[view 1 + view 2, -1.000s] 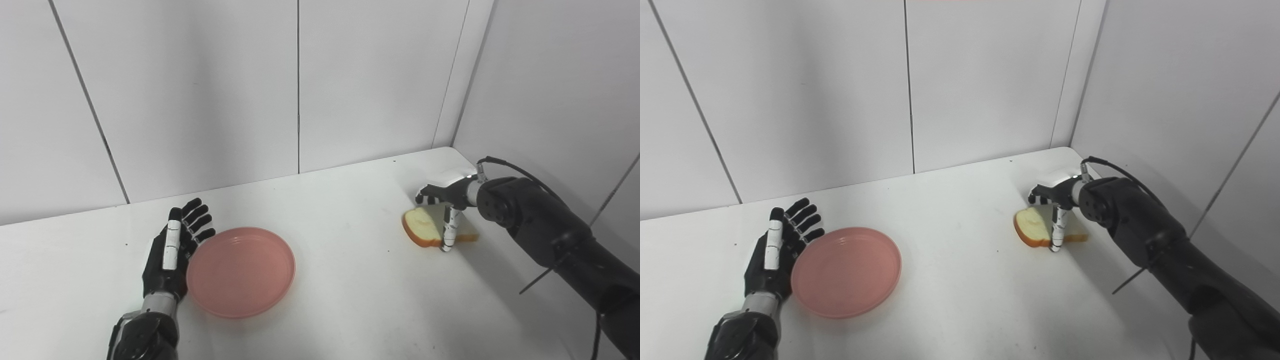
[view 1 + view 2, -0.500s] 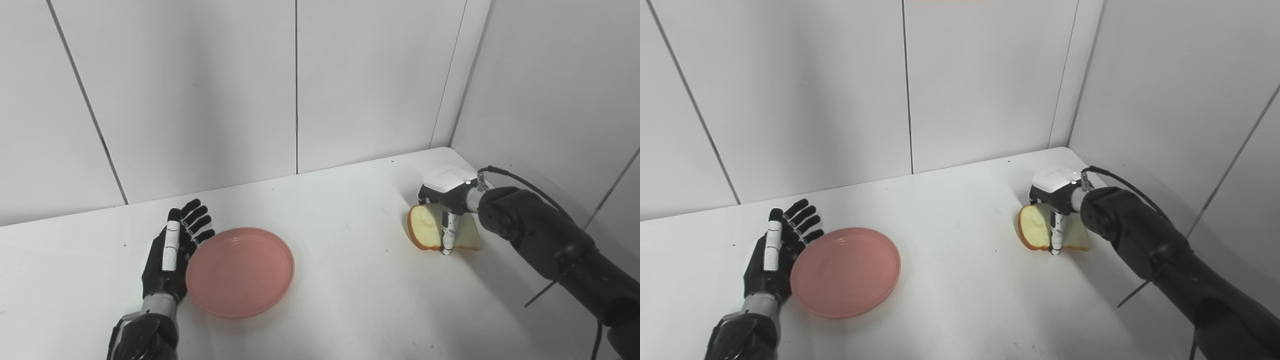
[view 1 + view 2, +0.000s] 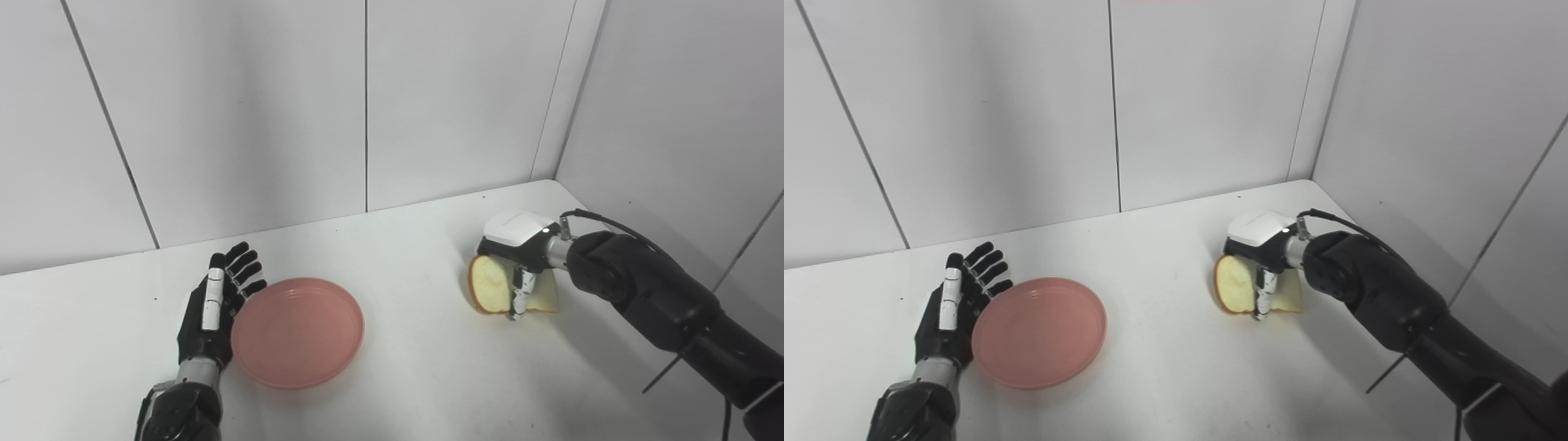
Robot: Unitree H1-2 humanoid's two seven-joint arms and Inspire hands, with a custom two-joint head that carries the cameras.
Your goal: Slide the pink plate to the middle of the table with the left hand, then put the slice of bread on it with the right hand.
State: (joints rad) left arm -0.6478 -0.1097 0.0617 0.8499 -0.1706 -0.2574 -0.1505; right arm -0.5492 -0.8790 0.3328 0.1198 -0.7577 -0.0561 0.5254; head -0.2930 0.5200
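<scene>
Our right hand (image 3: 516,254) is pinching the soft, squishy bread slice (image 3: 490,293) by its crust mid-right, left hand (image 3: 215,306) spread empty beside the pink plate (image 3: 298,332).

white table (image 3: 429,373), pale panelled walls (image 3: 245,110) meeting in a corner, even light

We note a smooth white bench (image 3: 422,367) set into a white-panelled corner. Flat on it, left of centre, lies a round shallow pink plate (image 3: 297,331). Small dark specks mark its surface near the back edge.
</scene>
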